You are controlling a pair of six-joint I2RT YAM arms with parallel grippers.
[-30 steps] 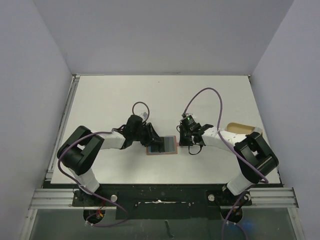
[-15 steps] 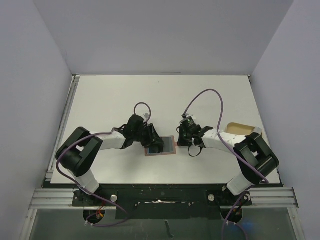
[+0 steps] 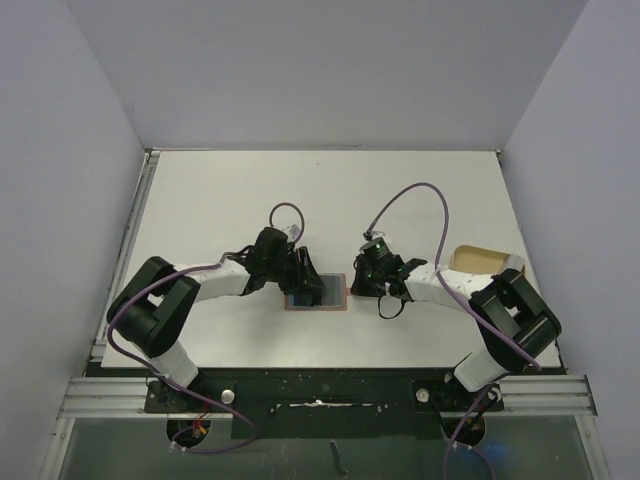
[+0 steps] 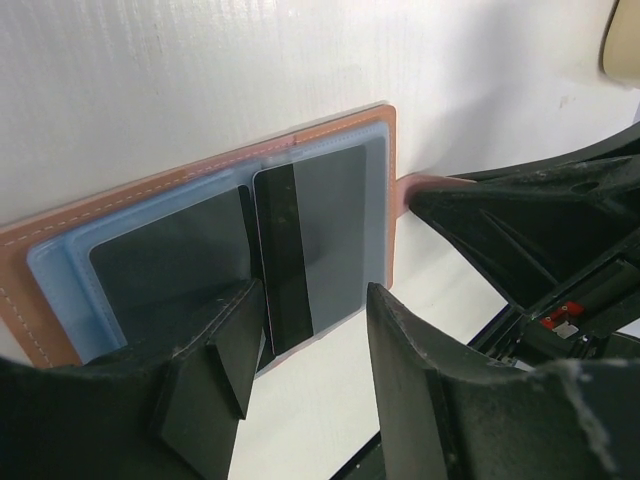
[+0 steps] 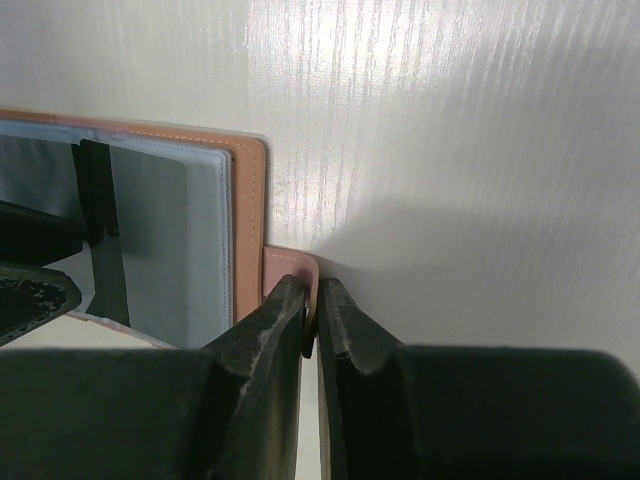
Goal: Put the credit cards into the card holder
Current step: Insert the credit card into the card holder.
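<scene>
Card holder: the card holder (image 3: 315,293) lies spread open on the surface (image 3: 250,200) between my two arms, with its inner pockets facing up.

Right pincer: the right pincer (image 5: 310,292) is pressed together on the snap tab (image 5: 290,264) at the holder's right edge. I read that as an anchor for the holder.

Left pincer: the left pincer (image 4: 315,300) is spread, with one finger on each side of the near end of the striped card (image 4: 325,225). I cannot tell whether either pad touches the card.

Cards: the dark card (image 4: 165,262) looks seated in the left pocket. The striped card sits over the right pocket, a little skewed, and its near end lies within the holder's near edge.

Step in hand: my judgement is that the striped card needs seating the rest of the way.

Doing it well: I'd hold the tab pinch firm so the holder cannot slide. Then I'd square the card with the pocket's sides and push low along its long axis, bearing on the near edge, not from above.

Risk: a crooked push could jam a corner against the pocket seam. It could also bow the thin card or drag the holder.

Tray: the tan tray (image 3: 480,258) sits well apart to the right and plays no part here.
</scene>
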